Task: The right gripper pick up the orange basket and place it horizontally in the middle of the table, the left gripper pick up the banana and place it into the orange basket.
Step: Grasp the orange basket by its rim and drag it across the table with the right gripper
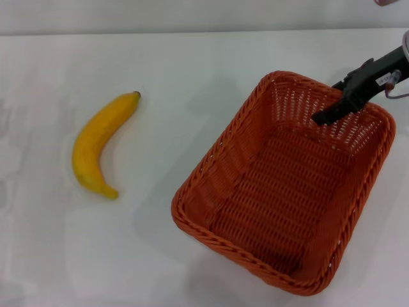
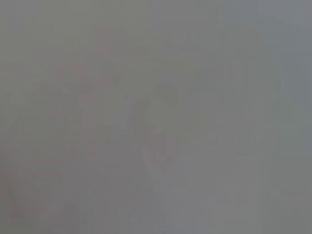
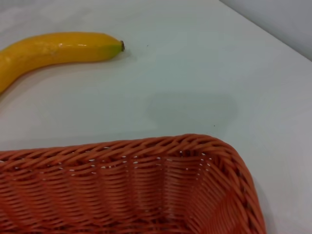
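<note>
The orange basket lies at a slant on the right half of the white table, casting a faint shadow toward its left. My right gripper comes in from the top right and is open at the basket's far rim. One black finger shows inside the far wall, the other is hidden behind it. In the right wrist view the braided basket rim fills the lower part, with the banana beyond it. The yellow banana rests on the table's left side, well apart from the basket. The left gripper is out of view.
The table's far edge runs along the top of the head view. Bare tabletop separates banana and basket. The left wrist view is a uniform grey blur with nothing recognisable.
</note>
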You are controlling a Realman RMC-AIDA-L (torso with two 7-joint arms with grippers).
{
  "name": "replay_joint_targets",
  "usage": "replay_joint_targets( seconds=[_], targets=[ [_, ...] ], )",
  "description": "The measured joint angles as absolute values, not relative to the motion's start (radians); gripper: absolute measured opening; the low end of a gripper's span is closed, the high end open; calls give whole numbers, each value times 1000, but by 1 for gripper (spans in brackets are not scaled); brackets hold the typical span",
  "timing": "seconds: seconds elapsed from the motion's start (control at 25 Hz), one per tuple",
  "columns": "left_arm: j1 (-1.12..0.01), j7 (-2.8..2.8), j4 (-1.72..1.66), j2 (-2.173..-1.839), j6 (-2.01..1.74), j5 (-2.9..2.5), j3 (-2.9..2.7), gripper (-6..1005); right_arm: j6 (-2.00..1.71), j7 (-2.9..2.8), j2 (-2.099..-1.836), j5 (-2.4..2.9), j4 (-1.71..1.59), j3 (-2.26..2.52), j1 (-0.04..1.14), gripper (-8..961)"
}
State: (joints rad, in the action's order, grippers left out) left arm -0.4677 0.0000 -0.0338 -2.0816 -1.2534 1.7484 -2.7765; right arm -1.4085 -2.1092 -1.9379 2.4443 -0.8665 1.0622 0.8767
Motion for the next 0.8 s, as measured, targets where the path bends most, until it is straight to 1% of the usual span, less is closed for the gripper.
replay_joint_targets(
  seconds=[0.56, 0.8],
  targets=[
    [-466, 0, -34, -2083, -1253, 1747, -2776, 876, -1324, -2109, -1960, 2459, -865, 1113, 847, 872],
    [-466, 0, -34, -2083, -1253, 1747, -2776, 876, -1314, -2110, -1961, 2459, -865, 1114, 839, 834]
  ],
)
